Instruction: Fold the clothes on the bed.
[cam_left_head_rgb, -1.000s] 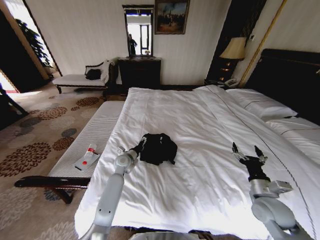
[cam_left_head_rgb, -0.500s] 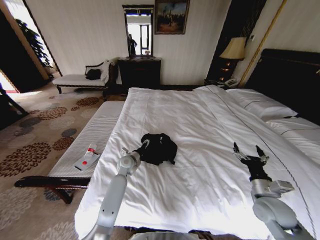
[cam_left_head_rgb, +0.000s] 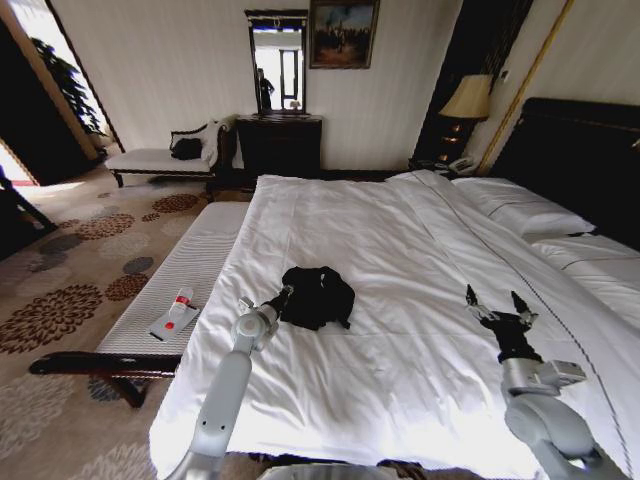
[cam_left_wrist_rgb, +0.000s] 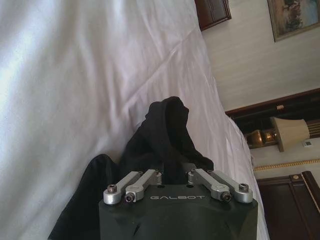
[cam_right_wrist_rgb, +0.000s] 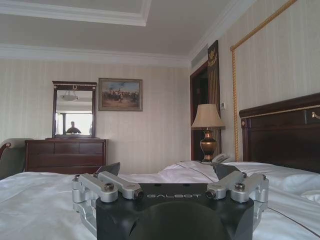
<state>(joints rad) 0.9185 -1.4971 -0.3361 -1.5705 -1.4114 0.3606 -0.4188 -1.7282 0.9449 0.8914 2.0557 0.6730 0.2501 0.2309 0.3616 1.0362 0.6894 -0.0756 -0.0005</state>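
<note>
Head view: left end effector (cam_left_head_rgb: 283, 293) clenched on the crumpled black cotton T-shirt (cam_left_head_rgb: 320, 296) — it may drag the white bed sheet (cam_left_head_rgb: 400, 250) too; right end effector (cam_left_head_rgb: 497, 303) released.

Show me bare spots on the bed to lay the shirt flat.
Bare sheet lies between the shirt and the open right gripper, and from the shirt toward the bed's far edge. It is crowded where the left gripper pinches the shirt.

The black T-shirt (cam_left_head_rgb: 318, 297) lies crumpled in a heap on the white-sheeted bed (cam_left_head_rgb: 400, 240), near its left edge.
</note>
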